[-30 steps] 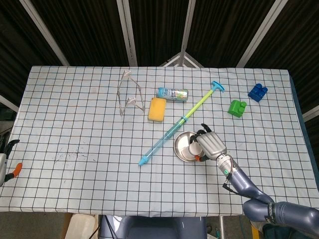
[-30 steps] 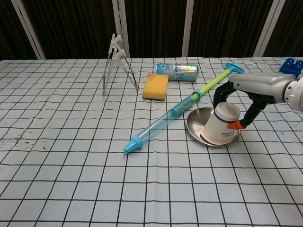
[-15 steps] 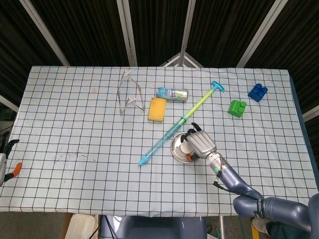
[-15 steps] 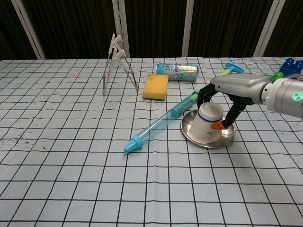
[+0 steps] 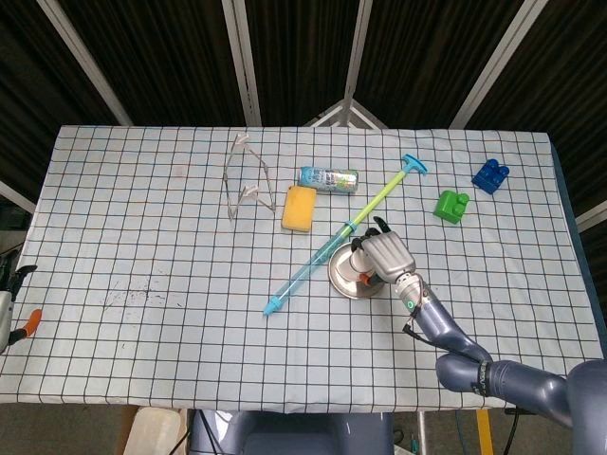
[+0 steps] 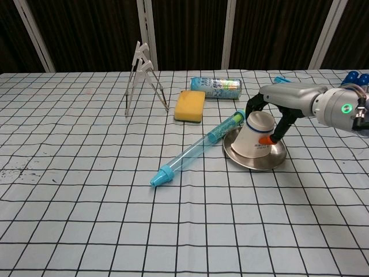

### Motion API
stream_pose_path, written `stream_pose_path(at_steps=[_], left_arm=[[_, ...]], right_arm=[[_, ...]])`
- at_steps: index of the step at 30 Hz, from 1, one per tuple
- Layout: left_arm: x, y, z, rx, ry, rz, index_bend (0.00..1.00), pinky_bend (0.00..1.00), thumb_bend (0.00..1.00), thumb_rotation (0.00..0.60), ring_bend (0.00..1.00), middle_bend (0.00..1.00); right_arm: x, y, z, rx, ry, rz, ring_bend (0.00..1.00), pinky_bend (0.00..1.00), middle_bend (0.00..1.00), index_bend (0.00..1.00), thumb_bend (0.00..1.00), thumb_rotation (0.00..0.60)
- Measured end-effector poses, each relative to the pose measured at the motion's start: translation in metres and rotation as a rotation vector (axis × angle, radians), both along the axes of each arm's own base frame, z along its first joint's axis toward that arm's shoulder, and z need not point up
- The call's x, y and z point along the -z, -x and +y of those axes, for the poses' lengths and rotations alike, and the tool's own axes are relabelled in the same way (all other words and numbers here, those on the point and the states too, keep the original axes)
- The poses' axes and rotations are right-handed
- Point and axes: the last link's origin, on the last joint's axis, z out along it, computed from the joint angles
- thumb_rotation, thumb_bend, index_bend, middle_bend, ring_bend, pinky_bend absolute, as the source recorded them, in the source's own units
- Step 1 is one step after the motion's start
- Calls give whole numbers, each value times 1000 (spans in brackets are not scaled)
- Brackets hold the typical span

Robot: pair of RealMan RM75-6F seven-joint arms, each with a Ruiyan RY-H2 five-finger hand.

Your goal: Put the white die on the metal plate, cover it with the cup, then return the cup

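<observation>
Checked white cloth with black grid lines [image 5: 142, 218] covers the table, dark slatted panels behind it. Near the cloth's middle sits the round metal plate [image 6: 271, 163], and the white paper cup [image 6: 254, 136] stands mouth-down on it, nearly upright. The right hand [image 6: 271, 109] grips the cup from the right, fingers [image 6: 252, 106] curled around its sides; the chest view shows this plainly, while from the head view the hand [image 5: 384, 254] hides most of the cup. The white die shows in neither view. Just left of the plate lies the long blue-and-green water syringe [image 5: 343, 234]. Only the head view shows the left hand [image 5: 11, 308], far left of the plate at the cloth's edge; it holds nothing.
</observation>
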Motion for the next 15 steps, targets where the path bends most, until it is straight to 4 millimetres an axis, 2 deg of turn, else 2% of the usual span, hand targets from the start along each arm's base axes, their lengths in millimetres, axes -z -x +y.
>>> stream_pose_path(at_steps=[8, 15], left_arm=[[0, -1, 0, -1, -1, 1, 192, 35, 457, 600, 0, 0], [2, -1, 0, 2, 5, 4, 192, 35, 457, 600, 0, 0]], right_arm=[[-10, 27, 7, 51, 10, 11, 243, 0, 454, 557, 360, 600], [-10, 37, 23, 66, -31, -1, 243, 0, 454, 568, 361, 600]])
